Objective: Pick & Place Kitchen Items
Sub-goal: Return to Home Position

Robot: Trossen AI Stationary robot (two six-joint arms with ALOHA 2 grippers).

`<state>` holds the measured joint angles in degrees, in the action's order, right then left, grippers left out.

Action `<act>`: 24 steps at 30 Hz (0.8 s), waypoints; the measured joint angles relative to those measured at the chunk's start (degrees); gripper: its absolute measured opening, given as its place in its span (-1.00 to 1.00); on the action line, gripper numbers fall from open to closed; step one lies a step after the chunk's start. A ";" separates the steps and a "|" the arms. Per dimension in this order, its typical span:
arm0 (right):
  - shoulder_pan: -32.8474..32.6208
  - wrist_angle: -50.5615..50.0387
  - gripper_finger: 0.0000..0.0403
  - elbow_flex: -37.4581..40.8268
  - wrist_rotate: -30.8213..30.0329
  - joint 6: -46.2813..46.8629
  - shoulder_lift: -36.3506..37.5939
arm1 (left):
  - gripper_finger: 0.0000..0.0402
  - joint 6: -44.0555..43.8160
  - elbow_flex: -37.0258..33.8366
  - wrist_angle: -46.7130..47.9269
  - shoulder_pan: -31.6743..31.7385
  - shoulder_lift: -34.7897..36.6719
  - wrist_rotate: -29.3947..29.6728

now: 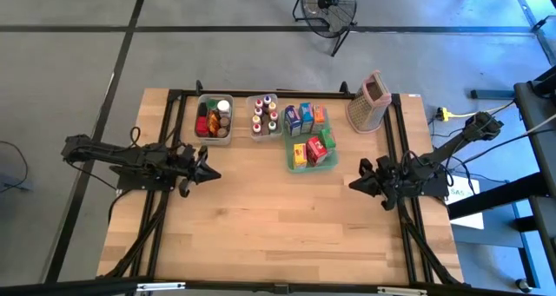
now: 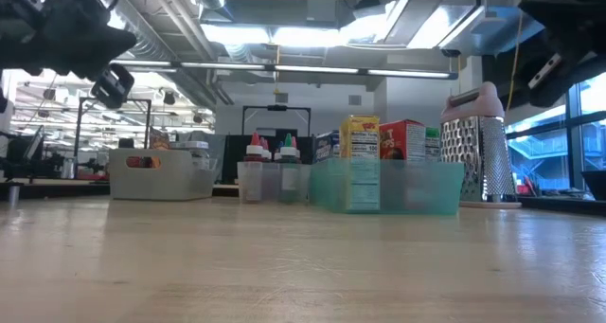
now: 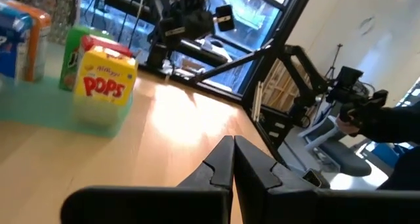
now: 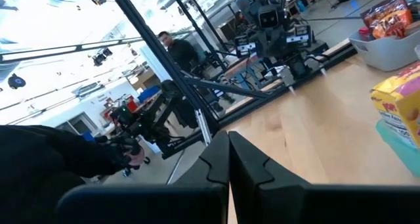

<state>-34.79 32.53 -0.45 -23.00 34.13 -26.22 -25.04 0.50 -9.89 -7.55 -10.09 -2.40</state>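
1. Checked left end effector [image 1: 208, 173]: at the left side of the counter [image 1: 261, 235], fingers pressed together, nothing between them.
2. Checked right end effector [image 1: 354, 185]: at the right side of the counter, fingers likewise closed on nothing.
3. Located kitchen items along the far edge:
   - packets and cans [image 1: 214, 118] inside the grey bin [image 1: 215, 143];
   - small squeeze bottles inside the clear bin [image 1: 265, 140], just right of it;
   - cartons [image 1: 306, 115] inside the green bin [image 1: 311, 168], farther right, with the yellow Pops carton [image 3: 105, 83] at its near left corner.
4. Noted box grater [image 1: 369, 101] upright at the far right, beside the green bin.
5. Found no loose item on the open counter. Sorting judged complete, with only the return to rest in hand.
6. Recommended for that return:
   - keep both end effectors closed;
   - draw each arm back along its own side, away from the bins;
   - avoid any sweep across the centre or toward the far edge;
   - settle slowly.
7. Risk judged low. Nearest hazards: grey bin for the left arm, green bin and box grater for the right.
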 joint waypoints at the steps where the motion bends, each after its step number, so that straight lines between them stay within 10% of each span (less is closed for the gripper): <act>1: 0.00 -0.04 -1.00 0.00 -0.30 -0.06 0.00 | -0.99 -0.16 0.02 0.95 0.00 0.46 0.24; 24: -0.02 -4.04 -1.00 -0.09 -0.38 -7.98 0.00 | -0.96 -4.25 0.02 7.92 0.07 0.19 11.01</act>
<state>-34.81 28.50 -0.54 -23.38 26.15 -26.22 -29.30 0.51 -1.97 -7.49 -9.91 8.61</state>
